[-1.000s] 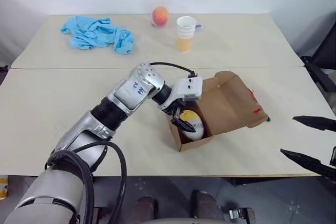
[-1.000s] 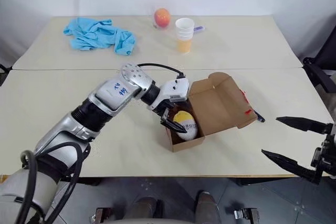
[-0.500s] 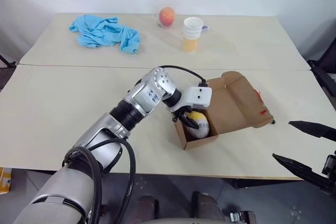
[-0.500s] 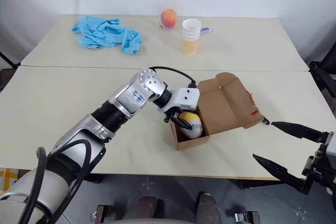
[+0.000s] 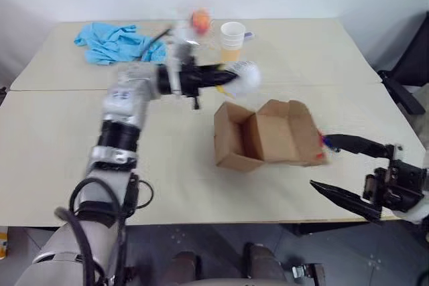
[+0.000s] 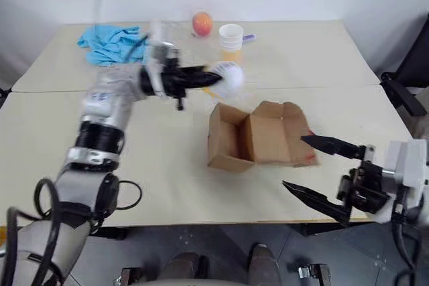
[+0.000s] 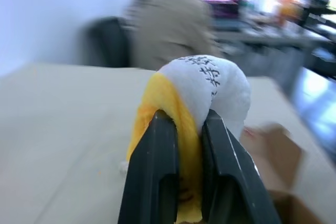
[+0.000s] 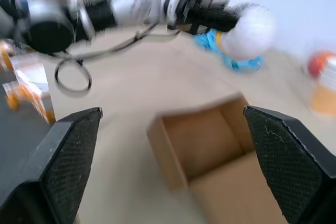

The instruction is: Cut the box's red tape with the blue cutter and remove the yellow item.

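Above the far side of the pale wooden table, the left gripper is clamped on the small rounded yellow-and-white item, holding it in the air clear of the open brown cardboard box, between the box and the white-and-orange paper cup. In the left wrist view the two black fingers press into the item's yellow half and dent it while the white half bulges past them, so it looks soft, light and squashy, more likely to deform than to slip; a hold across its middle, as here, seems the safest place to take it. The left arm reaches out nearly level from the left, elbow low, its gripper pointing right toward the cup. The box stands empty at mid-table, flaps spread, a trace of bright red tape on its right flap, with what may be the tip of the slim dark-blue cutter just beside it, too small to be sure. The right gripper hovers at the near right, its fingers spread wide and holding nothing, aimed left at the box. A crumpled light-blue cloth and an orange-red round fruit lie at the far edge.
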Robot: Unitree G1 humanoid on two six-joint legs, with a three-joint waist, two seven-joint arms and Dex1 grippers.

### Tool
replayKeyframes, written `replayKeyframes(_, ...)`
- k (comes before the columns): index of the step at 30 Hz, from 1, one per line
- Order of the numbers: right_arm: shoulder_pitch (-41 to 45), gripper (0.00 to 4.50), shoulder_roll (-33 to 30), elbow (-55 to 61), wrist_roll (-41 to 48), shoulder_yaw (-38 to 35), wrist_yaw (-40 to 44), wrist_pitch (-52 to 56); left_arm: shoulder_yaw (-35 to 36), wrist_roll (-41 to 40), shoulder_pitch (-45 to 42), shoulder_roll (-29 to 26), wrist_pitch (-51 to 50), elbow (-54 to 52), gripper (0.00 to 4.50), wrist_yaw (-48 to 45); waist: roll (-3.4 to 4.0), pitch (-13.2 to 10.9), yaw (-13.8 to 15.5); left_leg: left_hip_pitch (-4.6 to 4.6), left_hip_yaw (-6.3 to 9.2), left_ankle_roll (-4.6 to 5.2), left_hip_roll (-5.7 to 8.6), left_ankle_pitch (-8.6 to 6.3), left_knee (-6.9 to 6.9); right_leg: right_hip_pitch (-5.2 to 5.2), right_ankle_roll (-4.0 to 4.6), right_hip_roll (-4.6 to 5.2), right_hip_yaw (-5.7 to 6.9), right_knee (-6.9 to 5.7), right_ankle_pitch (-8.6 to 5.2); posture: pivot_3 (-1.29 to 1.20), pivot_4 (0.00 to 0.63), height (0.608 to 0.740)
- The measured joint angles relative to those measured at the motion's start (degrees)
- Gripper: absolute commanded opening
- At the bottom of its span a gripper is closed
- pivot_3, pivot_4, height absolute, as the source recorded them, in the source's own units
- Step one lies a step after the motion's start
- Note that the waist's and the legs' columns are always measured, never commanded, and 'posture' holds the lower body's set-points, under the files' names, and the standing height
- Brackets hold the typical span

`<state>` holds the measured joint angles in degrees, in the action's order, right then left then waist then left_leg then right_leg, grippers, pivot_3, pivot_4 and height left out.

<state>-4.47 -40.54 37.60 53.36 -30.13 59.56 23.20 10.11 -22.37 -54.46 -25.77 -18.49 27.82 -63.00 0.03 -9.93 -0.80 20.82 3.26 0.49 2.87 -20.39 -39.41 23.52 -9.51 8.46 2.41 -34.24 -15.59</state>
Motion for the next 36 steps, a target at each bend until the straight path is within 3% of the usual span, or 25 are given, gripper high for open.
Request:
replayKeyframes(5, 8.4, 4.5, 2.8, -5.7, -3.8, 10.4, 3.8, -5.1, 15.7, -3.2, 26.4, -8.0, -2.7, -10.9, 0.13, 9.1, -0.04, 0.0, -0.6, -0.11, 0.12, 0.05, -0.05, -0.06, 0.08, 0.06, 0.08, 0.16, 0.01, -0.13, 0.01, 0.0, 0.15, 0.74)
replayKeyframes(10, 10.6, 4.5, 2.8, -12.6, -8.1, 15.2, 10.3, -9.4, 25.2, -6.0, 42.3, -7.4, -5.5, -18.8, 0.13, 16.7, -0.2, 0.0, 2.4, 0.34, 0.56, 0.06, 0.0, -0.19, -0.51, -0.01, 0.31, 0.19, 0.34, -0.05, 0.16, 0.0, 0.15, 0.74)
replayKeyframes(14, 12.0, 4.5, 2.5, -15.9, -9.7, 16.3, 13.7, -11.9, 25.7, -8.8, 44.6, -5.6, -9.1, -24.7, 1.4, 21.4, -0.19, 0.0, 4.0, 0.31, 0.75, 0.06, 0.08, -0.19, -0.65, -0.19, 0.45, 0.19, 0.33, 0.01, 0.27, 0.0, 0.15, 0.74)
replayKeyframes(18, 12.1, 4.5, 1.6, -19.9, -11.1, 16.2, 15.9, -13.8, 24.3, -9.3, 44.7, -5.7, -11.1, -26.5, 2.68, 24.9, -0.18, 0.0, 3.2, 0.29, 0.66, 0.01, 0.18, -0.21, -0.55, -0.05, 0.46, 0.08, 0.28, -0.13, 0.26, 0.0, 0.15, 0.74)
replayKeyframes(24, 12.6, 4.5, -0.1, -24.2, -11.8, 15.4, 17.3, -15.4, 21.2, -8.2, 48.3, -13.9, -7.4, -27.4, 4.47, 16.9, -0.16, 0.0, 1.3, 0.25, 0.54, -0.1, 0.13, -0.2, -0.4, 0.06, 0.56, 0.03, 0.3, -0.14, 0.21, 0.0, 0.15, 0.74)
replayKeyframes(28, 12.8, 4.5, -1.7, -25.9, -11.9, 15.3, 18.8, -15.6, 21.7, -6.4, 50.4, -18.3, -0.1, -25.2, 4.47, 11.8, -0.09, 0.0, 0.8, 0.23, 0.52, -0.12, -0.09, -0.19, -0.34, 0.05, 0.57, 0.04, 0.3, -0.1, 0.2, 0.0, 0.15, 0.74)
replayKeyframes(36, 11.3, 4.5, -3.4, -26.9, -12.1, 13.4, 20.3, -16.7, 27.0, -5.0, 62.5, -19.3, 6.0, -26.0, 4.47, 8.3, -0.06, -0.1, 0.8, 0.25, 0.48, -0.08, -0.22, -0.21, -0.22, 0.04, 0.57, 0.05, 0.32, 0.1, 0.2, 0.0, 0.15, 0.74)
